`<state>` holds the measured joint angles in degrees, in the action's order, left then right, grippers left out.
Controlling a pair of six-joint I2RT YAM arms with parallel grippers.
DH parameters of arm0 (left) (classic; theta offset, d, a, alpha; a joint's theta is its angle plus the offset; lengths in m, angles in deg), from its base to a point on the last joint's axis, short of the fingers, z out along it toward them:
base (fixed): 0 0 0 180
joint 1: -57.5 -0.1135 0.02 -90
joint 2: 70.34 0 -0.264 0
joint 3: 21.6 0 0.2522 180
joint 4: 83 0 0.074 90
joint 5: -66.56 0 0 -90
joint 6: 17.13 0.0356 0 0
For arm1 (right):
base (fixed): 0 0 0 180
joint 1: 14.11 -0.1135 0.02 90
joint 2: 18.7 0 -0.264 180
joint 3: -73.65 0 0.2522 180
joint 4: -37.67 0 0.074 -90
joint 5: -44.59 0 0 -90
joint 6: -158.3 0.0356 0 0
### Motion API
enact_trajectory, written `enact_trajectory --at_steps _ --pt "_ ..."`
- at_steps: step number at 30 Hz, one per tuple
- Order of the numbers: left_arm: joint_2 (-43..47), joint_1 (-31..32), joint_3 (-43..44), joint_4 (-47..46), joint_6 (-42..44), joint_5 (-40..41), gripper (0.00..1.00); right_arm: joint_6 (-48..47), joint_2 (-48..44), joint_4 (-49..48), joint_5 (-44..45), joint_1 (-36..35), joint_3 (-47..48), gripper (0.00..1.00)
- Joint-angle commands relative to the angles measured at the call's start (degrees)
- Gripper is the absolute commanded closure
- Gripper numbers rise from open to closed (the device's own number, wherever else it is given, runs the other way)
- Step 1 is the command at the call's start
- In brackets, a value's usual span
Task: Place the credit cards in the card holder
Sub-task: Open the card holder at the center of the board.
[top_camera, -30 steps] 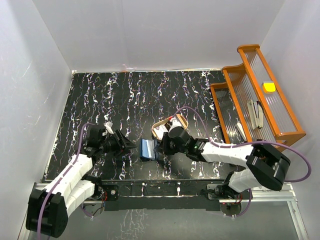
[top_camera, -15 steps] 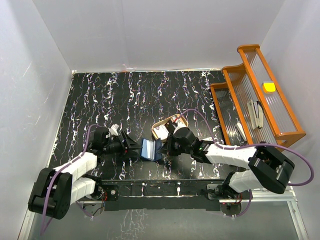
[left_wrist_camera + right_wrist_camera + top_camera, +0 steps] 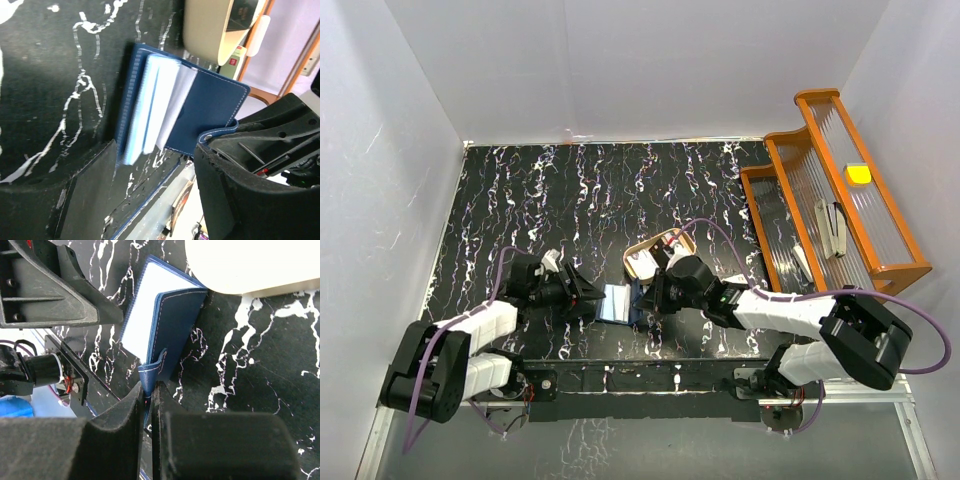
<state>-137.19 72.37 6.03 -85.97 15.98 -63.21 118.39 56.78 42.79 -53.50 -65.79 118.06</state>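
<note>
**Inspector:** Left side first. State, and any change?

**Arm:** My left gripper (image 3: 582,296) lies low over the black marbled table (image 3: 520,200), jaws spread wide and holding nothing. A second ago it sat further left, already close to the card holder (image 3: 615,302). It has since travelled right, and its tips are now just beside the holder's left edge. In the left wrist view, the holder's near edge lies between my open fingers (image 3: 85,200).

**Inspector:** The holder itself?

**Arm:** It hangs open just above the table between my two grippers, near the front edge. More of its pale inside faces up now than a second ago, when it showed mostly navy. I cannot tell whether the pale leaves are pockets or cards.

**Inspector:** Right side?

**Arm:** My right gripper (image 3: 146,395) is pinched almost shut on the navy cover's near edge, just below the snap tab (image 3: 160,357). It has barely shifted. The tan tray (image 3: 638,262) sits just behind the holder, and the orange rack (image 3: 820,100) stands at the far right. Both are where they were.
</note>
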Motion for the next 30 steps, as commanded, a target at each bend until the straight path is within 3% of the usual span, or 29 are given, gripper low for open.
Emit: enact_trajectory --at_steps 1,8,14,16,24,30 --pt "-1.45 0.51 0.99 2.93 3.95 1.5 0.39 0.68 -0.95 -4.87 -0.17 0.09 -2.41 0.99" --pt "-3.54 1.02 -0.24 -2.4 2.55 0.28 0.39 0.45 -1.31 -4.34 1.13 0.09 -3.31 0.99" --pt "-7.36 1.6 0.92 -6.56 1.1 -1.88 0.47 0.46 -1.11 -4.64 0.6 0.09 -3.25 0.99" --pt "-7.71 1.73 1.15 -6.69 0.76 -1.94 0.54 0.38 -0.98 -4.73 0.3 0.09 -3.15 0.99" --pt "-3.5 2.0 -0.14 -6.93 -0.3 -0.03 1.0 0.74 -1.7 -4.98 0.09 0.15 -4.75 0.96" --pt "-1.39 2.0 2.76 0.96 3.95 0.44 1.0 -0.84 0.16 -0.53 1.87 0.03 -0.62 0.82"
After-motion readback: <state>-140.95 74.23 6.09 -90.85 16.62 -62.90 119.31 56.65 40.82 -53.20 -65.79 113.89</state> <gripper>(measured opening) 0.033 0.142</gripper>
